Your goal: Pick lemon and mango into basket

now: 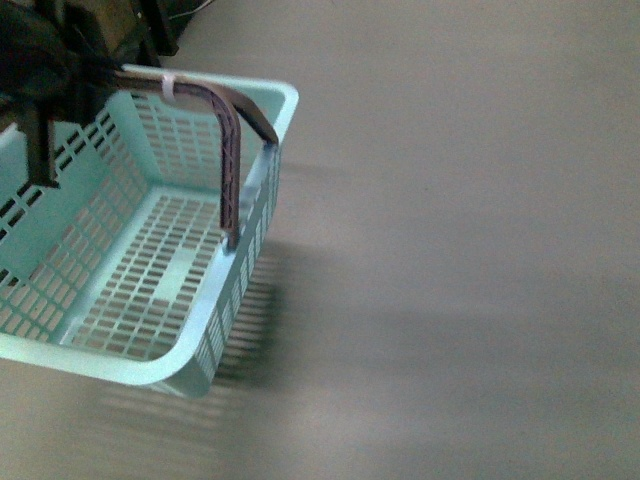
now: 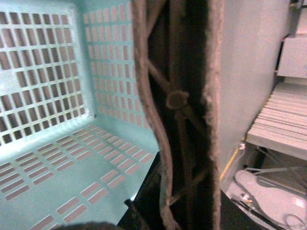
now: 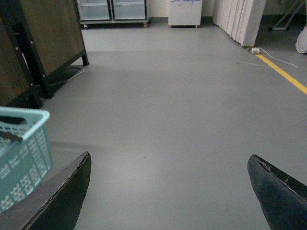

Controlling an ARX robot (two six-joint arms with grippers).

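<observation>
You see soft, even light ahead of the right gripper (image 3: 169, 157); the basket (image 1: 150, 370) casts a smeared shadow, its handle (image 2: 182, 105) blurred close up.

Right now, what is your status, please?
Right gripper open, holding nothing. Left gripper by handle, grip unclear. Basket empty; lemon, mango not in view. Nothing in the way.

basket (image 1: 150, 370): one;
swing handles (image 1: 232, 170): two, held together;
white tie (image 1: 169, 88): one;
right pincer (image 3: 169, 159): one, showing two fingers (image 3: 62, 196);
yellow floor line (image 3: 283, 74): one;
glass-door cabinets (image 3: 128, 9): two;
white chest (image 3: 184, 12): one
</observation>
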